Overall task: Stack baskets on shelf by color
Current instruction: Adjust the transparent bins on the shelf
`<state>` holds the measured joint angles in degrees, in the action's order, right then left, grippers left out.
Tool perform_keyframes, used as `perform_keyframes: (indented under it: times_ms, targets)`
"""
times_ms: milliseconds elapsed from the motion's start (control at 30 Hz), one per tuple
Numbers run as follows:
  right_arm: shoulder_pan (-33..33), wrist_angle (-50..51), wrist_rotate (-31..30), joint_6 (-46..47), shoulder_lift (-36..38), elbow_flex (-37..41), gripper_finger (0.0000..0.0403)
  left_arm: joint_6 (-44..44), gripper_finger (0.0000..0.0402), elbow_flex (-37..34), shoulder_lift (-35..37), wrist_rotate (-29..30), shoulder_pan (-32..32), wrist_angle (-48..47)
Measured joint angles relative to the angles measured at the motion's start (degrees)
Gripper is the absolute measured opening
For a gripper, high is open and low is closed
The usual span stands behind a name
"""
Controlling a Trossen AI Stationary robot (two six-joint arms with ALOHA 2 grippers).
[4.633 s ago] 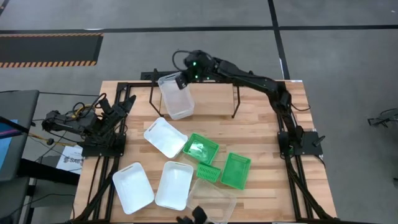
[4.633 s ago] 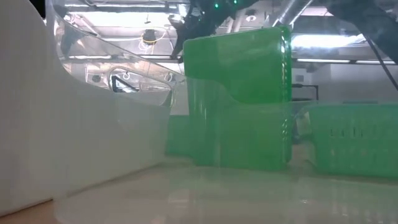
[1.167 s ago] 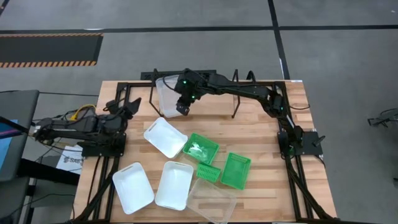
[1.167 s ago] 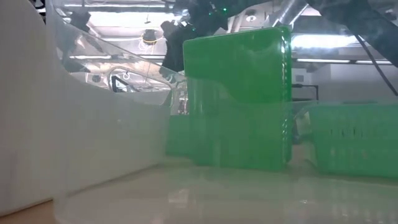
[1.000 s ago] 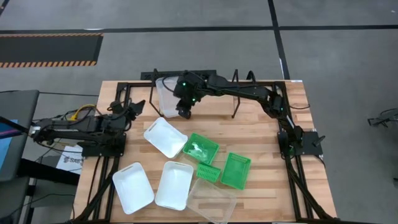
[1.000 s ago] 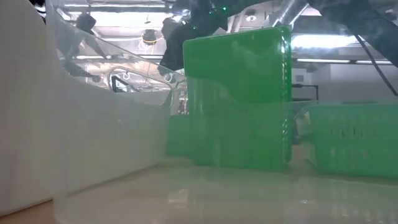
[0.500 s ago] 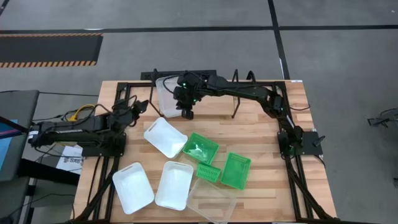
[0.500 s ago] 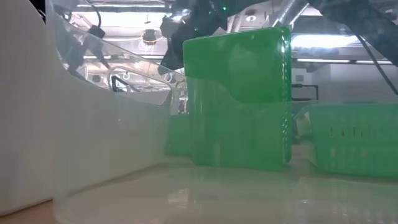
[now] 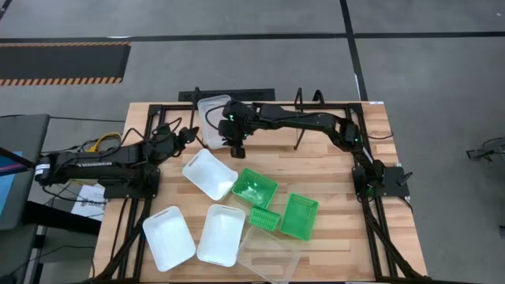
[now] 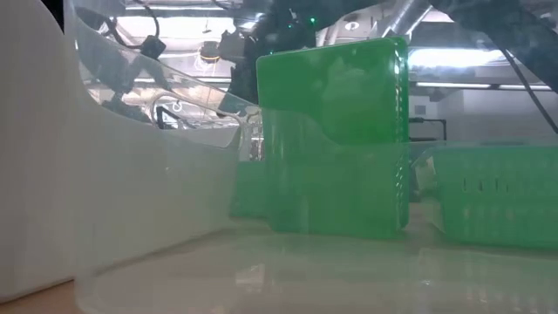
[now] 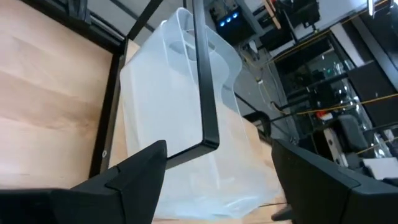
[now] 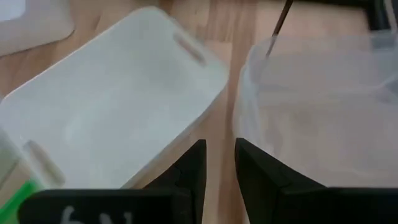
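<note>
A clear basket (image 9: 211, 120) sits at the left end of the black rod shelf (image 9: 299, 126); in the left wrist view the clear basket (image 11: 186, 124) stands behind a shelf rod (image 11: 200, 74). My right gripper (image 9: 235, 145) points down at its near right corner, fingers a small gap apart; in its wrist view my right gripper (image 12: 221, 165) has wood showing through the gap, beside the clear wall (image 12: 311, 112). My left gripper (image 9: 189, 134) is open just left of the basket; in its own view my left gripper (image 11: 221, 168) faces it. My right gripper stands at the clear basket's near right corner (image 12: 242, 124), coming from above. Wood shows between its fingers, and I cannot tell whether a finger (image 12: 255, 168) touches the wall.
Three white baskets (image 9: 209, 173) (image 9: 168, 237) (image 9: 221, 234), three green ones (image 9: 254, 188) (image 9: 266, 218) (image 9: 300, 216) and another clear one (image 9: 268, 254) lie on the table's near half. The low view is filled by a green basket (image 10: 336, 131) and a clear wall (image 10: 157, 174).
My left gripper has reached toward the table's right, up to the clear basket's left side. My right gripper has shifted a little toward the near edge along the basket's right side. The basket has stayed at the shelf's left end.
</note>
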<state>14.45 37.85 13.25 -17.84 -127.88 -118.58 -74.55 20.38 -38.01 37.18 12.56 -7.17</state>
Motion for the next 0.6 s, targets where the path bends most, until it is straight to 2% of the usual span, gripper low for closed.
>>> perform_keyframes:
  times_ms: [200,267,467,600]
  targets:
    - [-0.3,-2.9,-0.6,0.1,-3.0,-0.1,0.0107,0.0,0.0279,0.0,-1.0,-0.3,0.0,1.6]
    - [-0.4,-1.7,-2.8,0.6,-3.3,0.2,0.0107,0.0,0.0279,0.0,-1.1,-0.7,0.0,2.1]
    - [-0.3,-7.8,-7.0,2.4,-3.8,0.1,0.0107,0.2,0.0279,0.0,-1.6,-0.8,0.0,2.4]
    - [-0.3,-8.6,-7.3,2.8,-3.8,0.1,0.0107,0.2,0.0279,0.0,-1.8,-0.9,0.0,3.3]
